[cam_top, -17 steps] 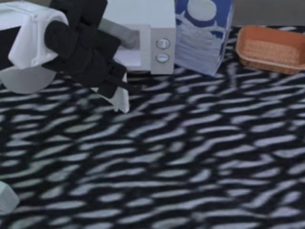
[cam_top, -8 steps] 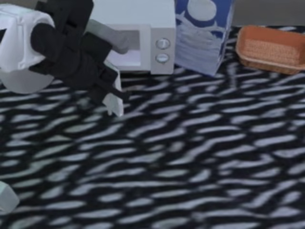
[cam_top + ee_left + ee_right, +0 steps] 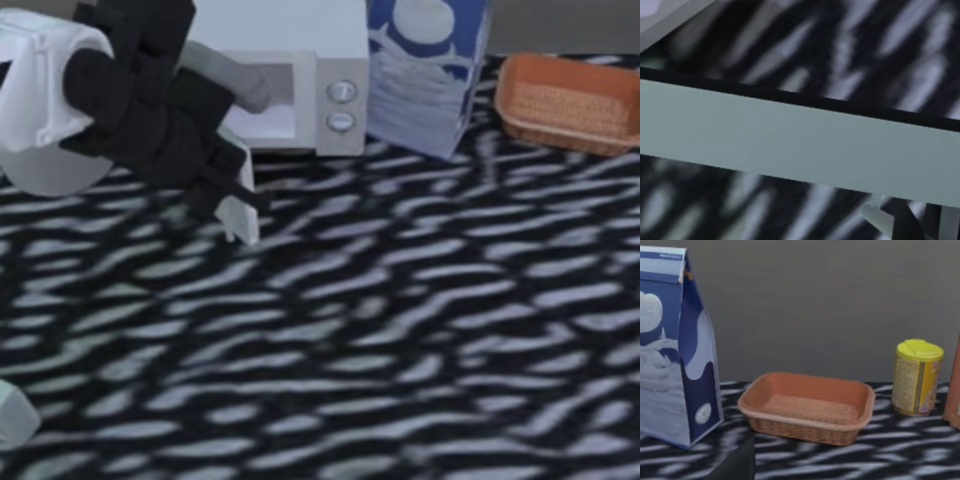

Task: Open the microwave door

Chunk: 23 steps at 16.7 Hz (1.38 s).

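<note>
Since the small white boxy microwave [image 3: 300, 75] at the back left of the zebra-striped worktop [image 3: 400, 330] already has its flat white microwave door [image 3: 240, 205] swung well out toward the front, I'd keep pulling along the hinge's arc, not straight back. My left gripper [image 3: 232, 190] is at the door's free edge, but I can't tell whether its fingers are clamped on it. The right arm's parked out of sight, its camera facing the blue-and-white carton [image 3: 675, 345] and orange woven basket [image 3: 807, 407].
</note>
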Available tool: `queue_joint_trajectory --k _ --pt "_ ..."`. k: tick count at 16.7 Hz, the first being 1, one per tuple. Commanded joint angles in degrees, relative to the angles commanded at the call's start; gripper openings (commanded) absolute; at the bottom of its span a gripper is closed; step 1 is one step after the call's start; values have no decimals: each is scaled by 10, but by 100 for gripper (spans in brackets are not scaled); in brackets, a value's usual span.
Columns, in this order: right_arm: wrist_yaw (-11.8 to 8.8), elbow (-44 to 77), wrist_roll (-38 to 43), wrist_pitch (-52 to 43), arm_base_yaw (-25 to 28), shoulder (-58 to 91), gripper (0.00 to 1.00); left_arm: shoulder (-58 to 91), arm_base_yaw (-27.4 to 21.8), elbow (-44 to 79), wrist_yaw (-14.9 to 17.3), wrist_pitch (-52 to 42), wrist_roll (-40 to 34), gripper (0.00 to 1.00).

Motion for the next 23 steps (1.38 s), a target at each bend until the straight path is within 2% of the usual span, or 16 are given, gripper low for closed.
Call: queue_joint_trajectory --k 14,17,23 --pt "0 0 0 0 0 0 100 0 0 0 0 0 0 0" --pt "0 0 0 0 0 0 100 -1 1 -2 7 -1 7 0" --pt "0 0 0 0 0 0 100 -13 31 -23 42 -18 78 0"
